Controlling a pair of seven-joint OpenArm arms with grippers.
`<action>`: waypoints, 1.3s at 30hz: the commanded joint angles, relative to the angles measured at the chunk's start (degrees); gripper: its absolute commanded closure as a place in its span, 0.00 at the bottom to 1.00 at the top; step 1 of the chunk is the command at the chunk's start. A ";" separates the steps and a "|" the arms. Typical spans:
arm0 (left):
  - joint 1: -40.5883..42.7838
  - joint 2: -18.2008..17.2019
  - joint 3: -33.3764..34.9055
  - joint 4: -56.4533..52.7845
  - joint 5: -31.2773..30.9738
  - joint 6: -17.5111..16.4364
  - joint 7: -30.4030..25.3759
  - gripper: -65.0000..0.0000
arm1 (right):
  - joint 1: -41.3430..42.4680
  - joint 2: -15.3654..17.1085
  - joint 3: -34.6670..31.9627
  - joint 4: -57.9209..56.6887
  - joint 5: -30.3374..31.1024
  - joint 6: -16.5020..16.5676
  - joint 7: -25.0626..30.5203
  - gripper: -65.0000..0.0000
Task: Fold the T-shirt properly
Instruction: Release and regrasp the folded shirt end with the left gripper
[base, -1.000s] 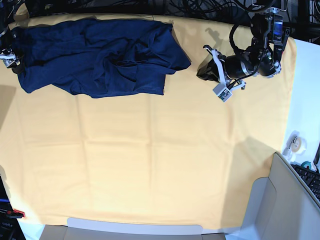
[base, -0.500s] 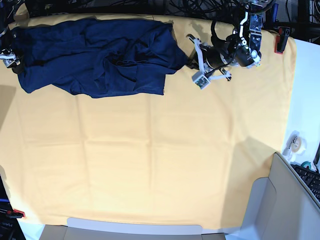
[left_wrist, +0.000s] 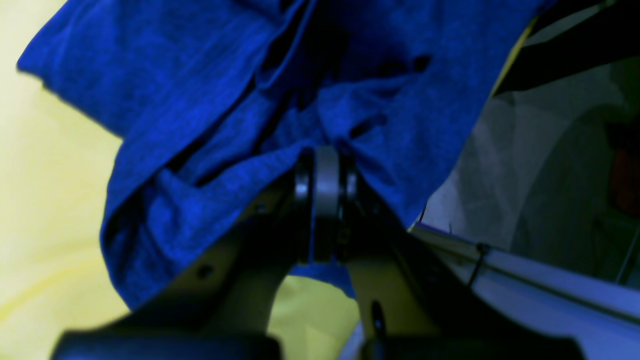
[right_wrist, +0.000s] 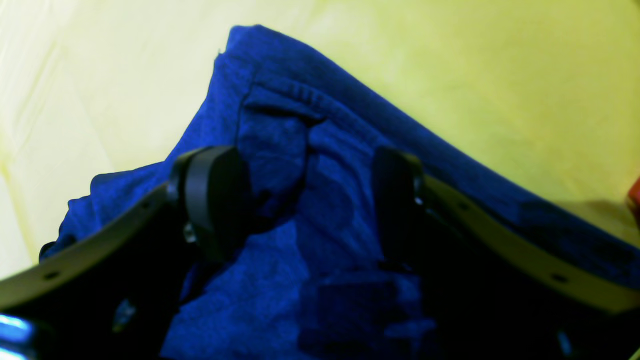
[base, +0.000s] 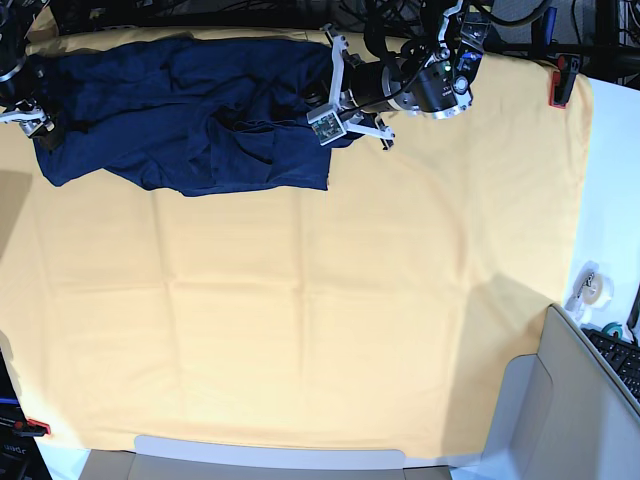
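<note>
Since the earlier frame the left gripper (base: 328, 95) has moved over the T-shirt (base: 180, 110), shut and empty, while the right gripper (right_wrist: 305, 200) straddles cloth, jaws apart.

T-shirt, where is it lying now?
In the base view the T-shirt lies crumpled at the yellow cloth's far left corner, between both grippers.

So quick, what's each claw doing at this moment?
Left gripper: shut above the T-shirt.
Right gripper: open, fingers either side of a shirt fold, not pinching it.
</note>
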 joint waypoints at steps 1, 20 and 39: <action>-0.53 0.08 -1.76 1.38 -0.71 -0.02 -0.74 1.00 | 0.03 1.15 0.38 0.94 0.80 0.68 0.93 0.38; -0.97 -2.73 -16.27 2.17 -0.53 0.07 -0.74 0.71 | 0.03 1.15 0.38 0.94 0.80 0.68 0.93 0.38; -2.64 -0.97 -11.35 -1.35 -0.36 0.33 -0.74 0.71 | 0.03 1.15 0.38 0.94 0.80 0.68 0.93 0.38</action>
